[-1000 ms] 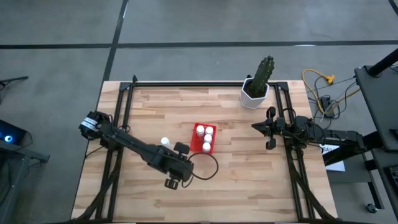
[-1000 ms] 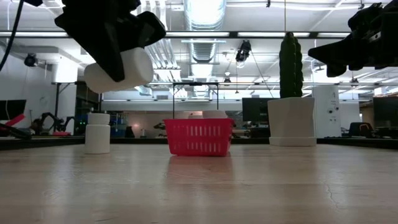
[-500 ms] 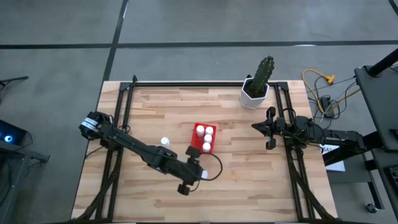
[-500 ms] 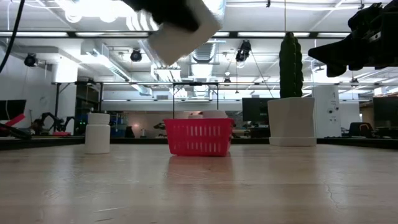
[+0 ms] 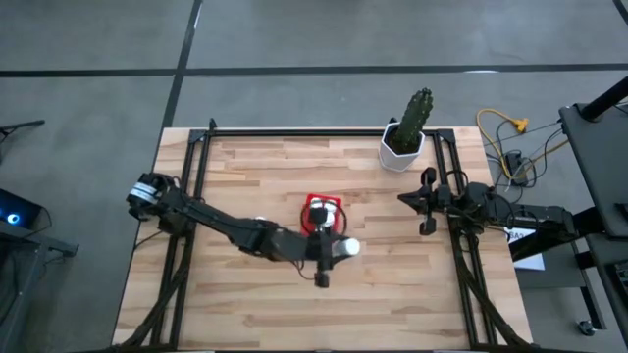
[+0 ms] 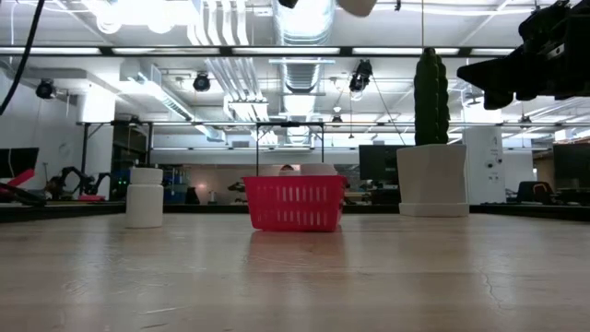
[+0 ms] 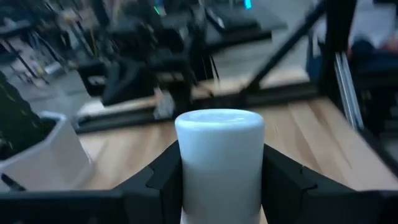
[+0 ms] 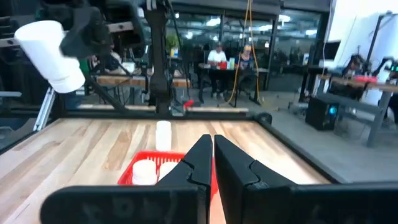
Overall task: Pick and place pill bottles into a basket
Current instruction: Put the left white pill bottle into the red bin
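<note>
My left gripper (image 5: 337,249) hangs above the table just near of the red basket (image 5: 324,229) and is shut on a white pill bottle (image 5: 349,248), also seen in the left wrist view (image 7: 219,155) and the right wrist view (image 8: 51,50). The basket (image 6: 295,203) stands on the table with white bottles (image 8: 144,172) inside. Another pill bottle (image 6: 145,196) stands upright on the wood to the basket's left. My right gripper (image 5: 424,202) waits shut over the table's right edge. My left gripper pinches the bottle's round side wall (image 7: 186,177) between its two fingers (image 7: 283,180), one on each side. The fingers come nearly level from the table's left and lie along the bottle. Lifted clear, the bottle lies on its side, its free end (image 7: 219,119) sticking out toward the right edge.
A white pot with a green cactus (image 5: 404,137) stands at the far right corner. Black frame rails (image 5: 192,176) run along the left, right and far edges. Bare wood (image 5: 392,294) lies near and right of the basket.
My left gripper has swung toward the table's right edge and toward the basket while rising, and has tipped from pointing down to nearly level. The bottle it holds has gone up with it and now lies on its side, high above the table.
</note>
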Robot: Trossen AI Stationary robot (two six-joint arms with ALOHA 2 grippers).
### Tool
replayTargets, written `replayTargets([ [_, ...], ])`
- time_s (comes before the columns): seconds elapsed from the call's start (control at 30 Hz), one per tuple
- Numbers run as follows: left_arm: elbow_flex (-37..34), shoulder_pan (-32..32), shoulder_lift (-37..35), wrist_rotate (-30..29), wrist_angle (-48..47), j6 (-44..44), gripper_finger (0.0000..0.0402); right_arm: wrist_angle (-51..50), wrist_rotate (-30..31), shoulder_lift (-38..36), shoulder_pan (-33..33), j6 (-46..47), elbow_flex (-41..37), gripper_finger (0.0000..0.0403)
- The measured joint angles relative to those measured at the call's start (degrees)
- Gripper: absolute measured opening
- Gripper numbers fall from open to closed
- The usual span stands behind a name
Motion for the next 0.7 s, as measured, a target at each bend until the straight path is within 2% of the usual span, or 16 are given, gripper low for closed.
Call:
replayTargets([
  [0.27, -11.35, 4.14, -0.56, 0.32, 31.90, 0.08, 0.0142, 1.65, 0.04, 0.02, -0.02, 6.45, 0.00, 0.0008],
  [0.47, -19.58, 8.30, -0.76, 3.32, 57.63, -11.35, 0.0142, 2.00, 0.01, 0.79, 0.00, 5.91, 0.00, 0.0008],
  [0.57, -22.11, 10.25, -0.79, 3.45, 63.09, -17.00, 0.0142, 3.44, -1.96, 1.53, 0.09, 3.17, 0.00, 0.0009],
  [0.7, -23.27, 12.08, -0.79, 3.56, 66.79, -22.78, 0.0142, 9.11, -10.45, 4.44, 0.15, -3.50, 0.00, 0.0009],
])
